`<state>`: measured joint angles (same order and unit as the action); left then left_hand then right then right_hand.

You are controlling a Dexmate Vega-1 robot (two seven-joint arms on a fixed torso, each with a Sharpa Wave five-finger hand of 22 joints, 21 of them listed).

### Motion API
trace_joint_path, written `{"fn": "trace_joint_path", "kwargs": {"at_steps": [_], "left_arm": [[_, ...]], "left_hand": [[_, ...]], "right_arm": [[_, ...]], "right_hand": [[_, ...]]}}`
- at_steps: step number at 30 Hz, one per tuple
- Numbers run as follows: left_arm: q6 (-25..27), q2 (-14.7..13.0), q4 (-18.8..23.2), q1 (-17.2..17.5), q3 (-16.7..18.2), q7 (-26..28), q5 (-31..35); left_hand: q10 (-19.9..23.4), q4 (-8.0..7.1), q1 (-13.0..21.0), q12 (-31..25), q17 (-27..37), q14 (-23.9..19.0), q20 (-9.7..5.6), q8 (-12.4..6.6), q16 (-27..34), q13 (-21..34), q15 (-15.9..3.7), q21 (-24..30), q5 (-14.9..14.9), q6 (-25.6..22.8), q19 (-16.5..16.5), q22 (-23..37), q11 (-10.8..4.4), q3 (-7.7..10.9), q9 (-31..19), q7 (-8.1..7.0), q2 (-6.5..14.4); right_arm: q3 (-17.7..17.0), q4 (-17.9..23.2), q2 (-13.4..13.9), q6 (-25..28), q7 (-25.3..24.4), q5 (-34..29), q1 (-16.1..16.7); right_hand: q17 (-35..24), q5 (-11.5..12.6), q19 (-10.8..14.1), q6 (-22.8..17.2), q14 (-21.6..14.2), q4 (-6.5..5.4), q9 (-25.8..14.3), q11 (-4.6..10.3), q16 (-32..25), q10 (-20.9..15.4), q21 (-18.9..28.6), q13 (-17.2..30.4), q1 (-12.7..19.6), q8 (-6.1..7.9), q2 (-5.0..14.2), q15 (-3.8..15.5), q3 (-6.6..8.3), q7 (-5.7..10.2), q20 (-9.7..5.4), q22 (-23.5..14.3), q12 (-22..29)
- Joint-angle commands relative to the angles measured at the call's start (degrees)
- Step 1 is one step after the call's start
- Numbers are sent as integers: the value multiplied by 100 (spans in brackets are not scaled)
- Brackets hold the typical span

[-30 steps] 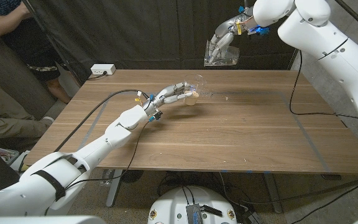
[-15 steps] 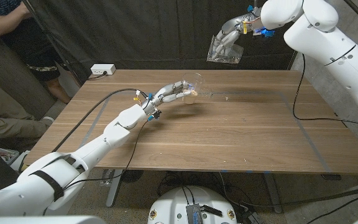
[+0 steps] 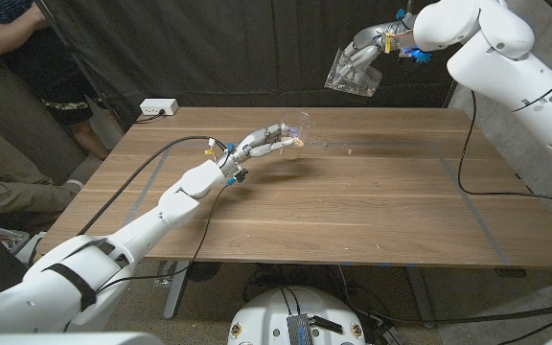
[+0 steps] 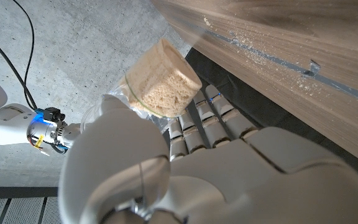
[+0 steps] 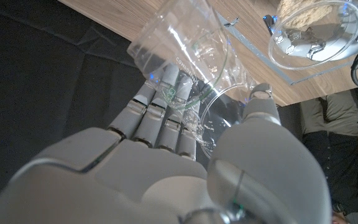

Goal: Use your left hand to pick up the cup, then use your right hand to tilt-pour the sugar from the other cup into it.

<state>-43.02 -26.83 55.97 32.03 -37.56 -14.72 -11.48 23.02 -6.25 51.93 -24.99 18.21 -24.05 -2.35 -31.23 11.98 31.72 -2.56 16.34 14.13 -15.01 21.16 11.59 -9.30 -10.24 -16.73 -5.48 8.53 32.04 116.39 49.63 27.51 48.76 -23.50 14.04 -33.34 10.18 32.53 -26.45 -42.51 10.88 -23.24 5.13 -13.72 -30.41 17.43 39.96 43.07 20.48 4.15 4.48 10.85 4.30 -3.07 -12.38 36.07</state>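
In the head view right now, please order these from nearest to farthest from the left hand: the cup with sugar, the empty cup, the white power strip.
1. Cup with sugar: held in the left hand.
2. Empty cup: held high in the right hand, beyond the far edge.
3. White power strip: at the table's far left edge.

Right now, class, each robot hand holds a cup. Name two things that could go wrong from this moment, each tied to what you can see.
1. The left hand holds the sugar-filled cup tilted above the table; sugar may spill, and some grains already lie there.
2. The right hand grips the empty cup high beyond the table's far edge, and its thin wall looks squeezed; it could crack or drop to the floor.
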Motion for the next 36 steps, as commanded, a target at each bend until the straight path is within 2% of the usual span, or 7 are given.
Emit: {"fn": "trace_joint_path", "kwargs": {"at_steps": [1, 15, 29, 32, 33, 36], "left_arm": [[32, -38, 87, 27, 6, 15, -8], [23, -45, 126, 34, 19, 17, -50], [-37, -67, 202, 113, 57, 120, -87], [-42, -79, 217, 121, 62, 129, -93], [-46, -83, 221, 122, 63, 129, -96], [-59, -90, 226, 123, 66, 137, -98]], "left_hand": [[31, -17, 22, -25, 19, -50, -35, -50, -4, 23, -786, 22, -29, -27, 11, 28, -18, -23, -7, -7, 1], [25, -18, 27, -24, 20, -46, -41, -50, -6, 24, -780, 23, -28, -23, 11, 27, -11, -20, -4, -9, 6], [34, -21, 24, -28, 21, -56, -41, -56, -4, 24, -780, 25, -28, -33, 11, 27, -22, -24, -2, -8, 3], [29, -22, 23, -25, 21, -59, -47, -59, -3, 22, -787, 27, -28, -38, 16, 27, -18, -24, 0, -1, 2], [26, -22, 23, -25, 21, -58, -44, -56, -4, 23, -782, 26, -27, -29, 13, 27, -13, -25, -1, -3, 2], [26, -23, 22, -25, 22, -60, -46, -57, -4, 23, -777, 27, -27, -35, 16, 27, -20, -26, 2, -2, 1]], "right_arm": [[-313, 225, 156, 454, -709, 424, 401], [-628, 475, 360, 862, -1495, 944, 854], [-809, 601, 546, 1105, -2123, 1401, 1187], [-846, 622, 588, 1142, -2240, 1492, 1255], [-852, 632, 603, 1163, -2272, 1516, 1271], [-892, 661, 639, 1195, -2400, 1594, 1343]], "right_hand": [[-17, 12, 19, -53, -55, -265, -12, 21, 20, -52, 22, 20, 36, -21, 66, 898, 313, 16, -403, -35, 18], [-28, 10, 21, -67, -62, -262, -23, -14, 21, -70, 23, 28, 49, -30, 66, 900, 320, 2, -405, -38, 15], [-36, 5, 24, -85, -71, -264, -32, 27, 22, -74, 26, 30, 55, -37, 70, 898, 326, -9, -407, -42, 4], [-40, 5, 26, -84, -78, -260, -35, 24, 19, -76, 27, 37, 64, -41, 69, 899, 329, -8, -403, -43, 6], [-40, 5, 26, -85, -81, -261, -36, -24, 19, -82, 27, 41, 62, -42, 70, 898, 329, -7, -404, -43, 9], [-43, 5, 31, -84, -85, -260, -38, -8, 18, -85, 29, 40, 66, -46, 68, 899, 330, -3, -406, -44, 7]]}}
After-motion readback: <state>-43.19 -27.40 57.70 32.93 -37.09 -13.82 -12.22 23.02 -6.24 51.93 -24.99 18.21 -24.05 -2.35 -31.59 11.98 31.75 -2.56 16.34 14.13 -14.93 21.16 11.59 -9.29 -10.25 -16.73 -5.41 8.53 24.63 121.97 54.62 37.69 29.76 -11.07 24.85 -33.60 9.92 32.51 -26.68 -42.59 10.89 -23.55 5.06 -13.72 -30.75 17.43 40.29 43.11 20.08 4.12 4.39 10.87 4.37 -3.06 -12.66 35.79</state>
